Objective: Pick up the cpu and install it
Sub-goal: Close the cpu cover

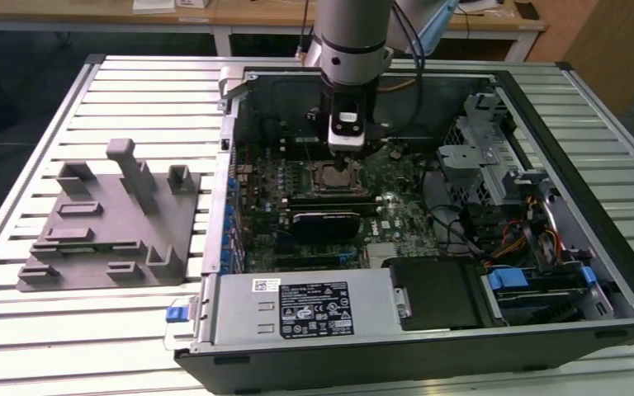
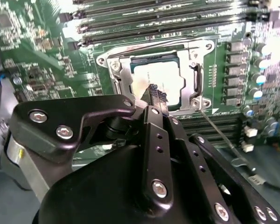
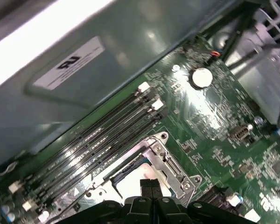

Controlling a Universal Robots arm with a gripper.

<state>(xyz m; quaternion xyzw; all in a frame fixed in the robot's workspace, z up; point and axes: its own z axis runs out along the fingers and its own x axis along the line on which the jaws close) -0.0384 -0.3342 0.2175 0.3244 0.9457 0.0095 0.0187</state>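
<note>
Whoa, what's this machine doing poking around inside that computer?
A robot arm reaches down into an open computer case that lies on a slatted table. Its tool, tips together and holding nothing, is right over the cpu. The cpu lies in the metal-framed socket on the green motherboard. Whether the tool touches the cpu, I cannot tell. A grey plastic fixture sits beside the case.

A grey plastic fixture (image 1: 108,227) with upright blocks sits on the slatted tabletop (image 1: 75,330) at the left of the exterior view. An open computer case (image 1: 405,367) lies beside it toward the right, with a silver power supply (image 1: 295,305) in its lower part.
</note>
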